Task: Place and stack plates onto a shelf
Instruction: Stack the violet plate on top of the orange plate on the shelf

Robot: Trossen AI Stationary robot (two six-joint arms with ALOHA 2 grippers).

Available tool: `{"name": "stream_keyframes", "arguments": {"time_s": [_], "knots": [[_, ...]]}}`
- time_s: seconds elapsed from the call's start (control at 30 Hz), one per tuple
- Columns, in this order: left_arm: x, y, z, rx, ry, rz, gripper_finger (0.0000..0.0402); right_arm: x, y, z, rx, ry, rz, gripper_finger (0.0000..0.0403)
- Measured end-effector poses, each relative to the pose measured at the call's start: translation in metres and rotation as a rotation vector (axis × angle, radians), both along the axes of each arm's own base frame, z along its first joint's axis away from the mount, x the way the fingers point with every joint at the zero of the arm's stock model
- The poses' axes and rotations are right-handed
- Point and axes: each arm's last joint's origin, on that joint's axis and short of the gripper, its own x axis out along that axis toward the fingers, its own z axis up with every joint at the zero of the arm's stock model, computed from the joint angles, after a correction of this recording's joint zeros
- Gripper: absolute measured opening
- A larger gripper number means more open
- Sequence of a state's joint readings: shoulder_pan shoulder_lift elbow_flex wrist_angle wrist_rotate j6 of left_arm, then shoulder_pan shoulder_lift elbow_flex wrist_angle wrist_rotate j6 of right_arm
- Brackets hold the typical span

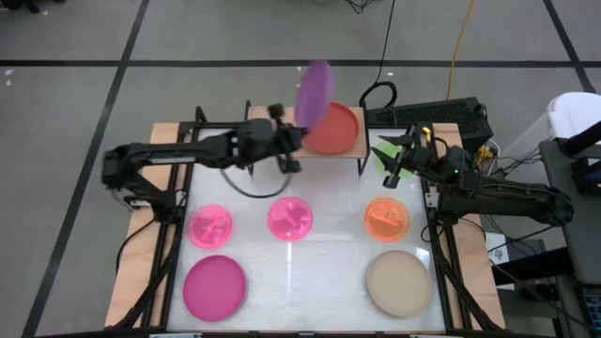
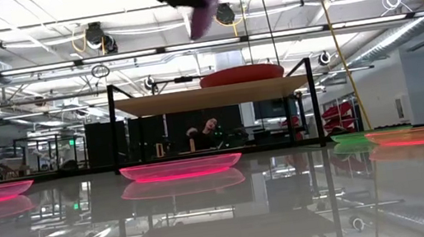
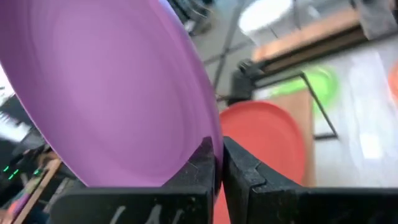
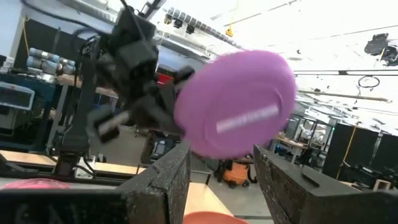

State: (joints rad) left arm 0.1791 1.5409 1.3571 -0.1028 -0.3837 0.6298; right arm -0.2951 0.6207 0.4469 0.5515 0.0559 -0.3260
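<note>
Above the shelf (image 1: 282, 145), toward twelve o'clock on the table (image 1: 310, 282), the purple plate (image 1: 315, 92) hangs tilted on edge in the air; the left gripper (image 1: 299, 133) has its fingers (image 3: 202, 165) clenched on the plate's rim; a red plate (image 1: 333, 130) lies on the shelf's right half; the right gripper (image 1: 394, 155) hovers at two o'clock, fingers part open and grasping nothing, over a green plate (image 1: 383, 155); on the table lie two small pink plates (image 1: 211, 225), an orange plate (image 1: 386, 218), a magenta plate (image 1: 214, 287) at seven o'clock and a beige plate (image 1: 398, 282) at five o'clock.
</note>
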Motion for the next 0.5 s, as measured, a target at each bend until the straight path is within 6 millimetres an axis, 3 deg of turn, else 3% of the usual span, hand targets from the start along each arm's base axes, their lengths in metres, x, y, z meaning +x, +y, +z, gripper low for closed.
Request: {"name": "stream_keyframes", "arguments": {"time_s": [0.23,0.37,0.5], "knots": [[0.045,0.012,-0.025,0.006,0.211,-0.032,0.0018,-0.007,0.002,0.000,0.007,0.014,0.001,0.0155],[0.055,0.018,-0.041,-0.003,0.288,-0.031,0.0037,-0.010,0.003,-0.001,0.010,0.030,0.000,0.0155],[0.054,0.021,-0.044,-0.029,0.287,-0.017,0.0042,-0.011,0.003,-0.001,0.012,0.039,0.000,0.0155]]}}
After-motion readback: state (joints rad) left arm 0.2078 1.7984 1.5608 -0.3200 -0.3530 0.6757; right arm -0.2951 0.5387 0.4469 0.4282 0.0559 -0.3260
